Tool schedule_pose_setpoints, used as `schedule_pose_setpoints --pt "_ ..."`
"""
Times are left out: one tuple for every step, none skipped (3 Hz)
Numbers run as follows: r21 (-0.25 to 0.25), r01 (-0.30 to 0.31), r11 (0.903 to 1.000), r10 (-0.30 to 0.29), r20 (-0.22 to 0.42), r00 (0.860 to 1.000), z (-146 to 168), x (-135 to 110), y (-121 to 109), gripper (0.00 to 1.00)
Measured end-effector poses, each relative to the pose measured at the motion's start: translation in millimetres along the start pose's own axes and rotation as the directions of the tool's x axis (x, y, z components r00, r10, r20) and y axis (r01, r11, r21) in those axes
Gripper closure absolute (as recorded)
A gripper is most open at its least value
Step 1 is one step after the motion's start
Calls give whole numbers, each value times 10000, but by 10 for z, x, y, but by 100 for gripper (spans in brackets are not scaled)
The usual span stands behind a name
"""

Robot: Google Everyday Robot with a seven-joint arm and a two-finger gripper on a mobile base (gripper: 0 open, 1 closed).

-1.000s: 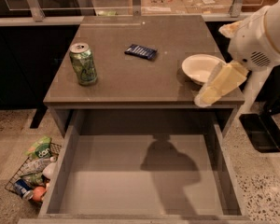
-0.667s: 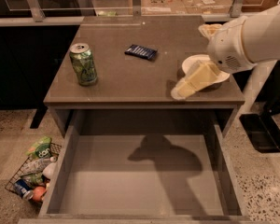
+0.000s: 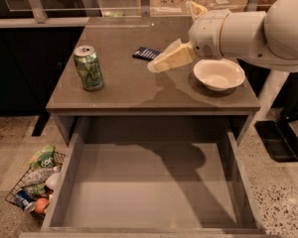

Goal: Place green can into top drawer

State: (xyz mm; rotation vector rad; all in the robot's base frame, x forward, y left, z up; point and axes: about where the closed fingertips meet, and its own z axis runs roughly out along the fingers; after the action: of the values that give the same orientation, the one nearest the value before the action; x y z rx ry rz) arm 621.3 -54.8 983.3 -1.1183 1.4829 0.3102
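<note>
The green can (image 3: 89,68) stands upright on the left part of the grey table (image 3: 129,90), light green with a silver top. The top drawer (image 3: 144,187) is pulled out below the table's front edge, wide, grey and with nothing inside. My gripper (image 3: 155,65) is at the end of the white arm that reaches in from the right. It hovers above the middle of the table, to the right of the can and well apart from it, just in front of the dark blue packet (image 3: 146,53). It holds nothing.
A white bowl (image 3: 218,74) sits on the table's right side under the arm. A wire basket (image 3: 32,187) with bottles and packets lies on the floor left of the drawer. A dark base (image 3: 280,138) stands on the floor at the right.
The arm has swung left from the table's right edge, past the white bowl, to above the middle of the table. The can and drawer have not moved.
</note>
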Motion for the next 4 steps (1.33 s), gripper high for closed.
schedule_pose_setpoints --pt "0 -2 10000 2 3 10000 2 0 0 0" --pt "32 -349 9994 347 503 9981 309 54 -14 0" --pt "206 -948 9953 928 825 9923 561 94 82 0" --pt "184 -1577 9873 1544 1204 9807 841 163 230 0"
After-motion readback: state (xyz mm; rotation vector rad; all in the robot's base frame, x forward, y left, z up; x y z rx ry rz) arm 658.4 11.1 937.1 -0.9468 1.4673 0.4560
